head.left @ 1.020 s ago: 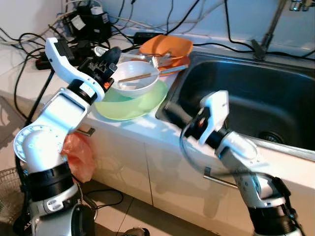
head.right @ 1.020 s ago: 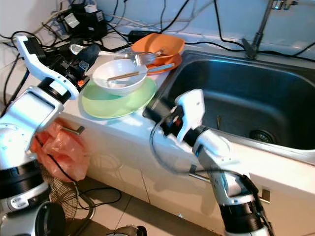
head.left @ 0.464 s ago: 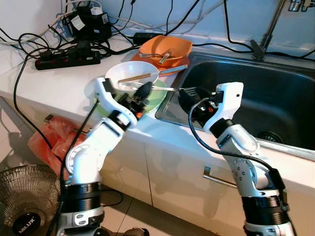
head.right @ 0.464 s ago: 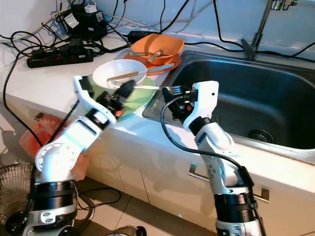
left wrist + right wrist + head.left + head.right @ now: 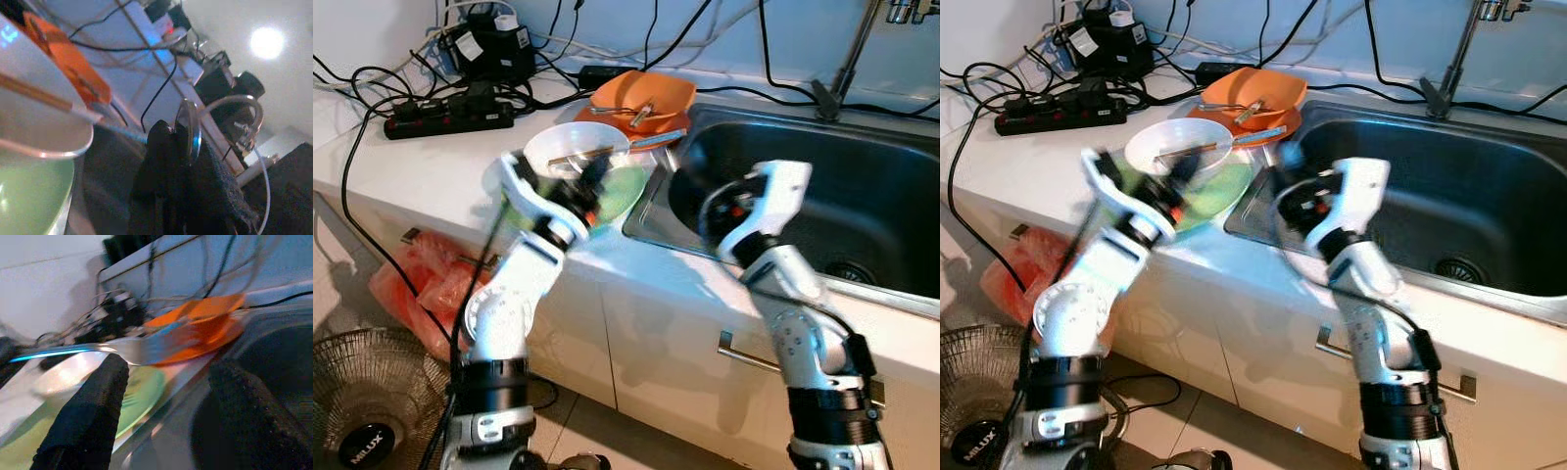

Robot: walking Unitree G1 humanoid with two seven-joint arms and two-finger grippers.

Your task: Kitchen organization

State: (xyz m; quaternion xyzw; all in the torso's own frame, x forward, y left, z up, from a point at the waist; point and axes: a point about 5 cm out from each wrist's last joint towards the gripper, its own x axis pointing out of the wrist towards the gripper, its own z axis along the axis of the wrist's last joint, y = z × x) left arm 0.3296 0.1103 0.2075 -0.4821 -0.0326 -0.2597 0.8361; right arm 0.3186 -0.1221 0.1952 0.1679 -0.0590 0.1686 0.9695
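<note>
My left gripper (image 5: 592, 176) hovers by the near right side of the white bowl (image 5: 570, 147), which rests on a green plate (image 5: 625, 193). It is shut on a metal utensil (image 5: 190, 128). The utensil's flat end (image 5: 149, 346) reaches across the gap between the two fingers of my right gripper (image 5: 171, 368), which is open. That gripper (image 5: 690, 184) hangs over the left rim of the steel sink (image 5: 822, 201). A wooden-handled knife lies across the bowl. Both arms are motion-blurred.
An orange bowl (image 5: 651, 90) with cutlery sits behind the plate. A power strip (image 5: 450, 110) and tangled cables cover the counter's back left. The faucet (image 5: 847, 59) rises behind the sink. A floor fan (image 5: 362, 416) and an orange bag (image 5: 416, 284) stand below.
Over the last second my left gripper swung with the utensil from left of the bowl to its right side. The right gripper moved across from the counter edge and now lines up with the utensil's end.
</note>
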